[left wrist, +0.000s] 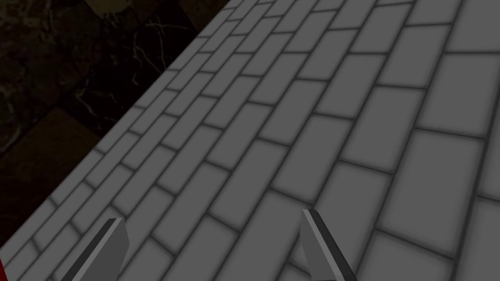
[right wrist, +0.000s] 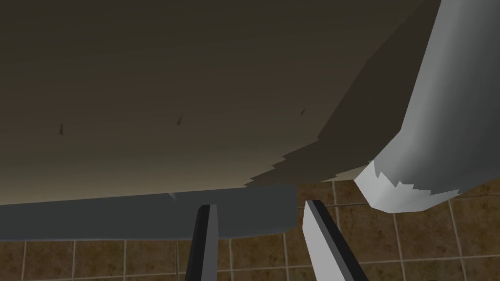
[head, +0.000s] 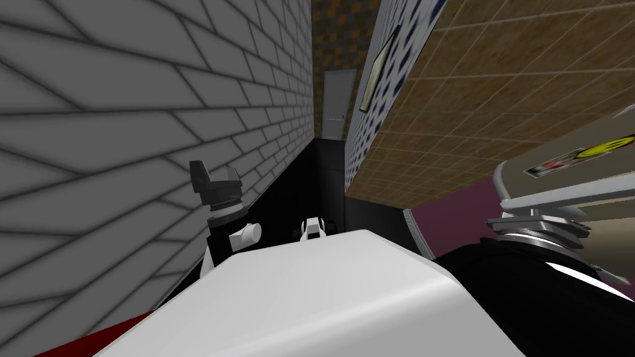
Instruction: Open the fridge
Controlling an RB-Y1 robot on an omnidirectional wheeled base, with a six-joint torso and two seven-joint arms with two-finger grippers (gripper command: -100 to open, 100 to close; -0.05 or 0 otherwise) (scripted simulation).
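The fridge (head: pixel 604 127) is a tan body at the far right of the head view, with coloured stickers (head: pixel 583 154) on it. My right wrist (head: pixel 534 228) reaches up against it. In the right wrist view the tan door (right wrist: pixel 146 88) lies close ahead, with a dark grey strip past its lower edge. My right gripper (right wrist: pixel 259 241) is open but narrowed: one finger (right wrist: pixel 205 244) overlaps the strip, and the other (right wrist: pixel 322 239) stands just past the strip's end. A light grey curved piece (right wrist: pixel 439 112) rises beside them. My left gripper (head: pixel 216 178) (left wrist: pixel 215 253) is open and raised by the wall.
A grey brick wall (head: pixel 124 124) runs close along my left. Brown tiles (head: pixel 496 93) spread beyond the fridge, above a maroon surface (head: pixel 459 217). A pale door (head: pixel 338 105) and a picture frame (head: pixel 378 71) sit far ahead, above a black area (head: pixel 310 180).
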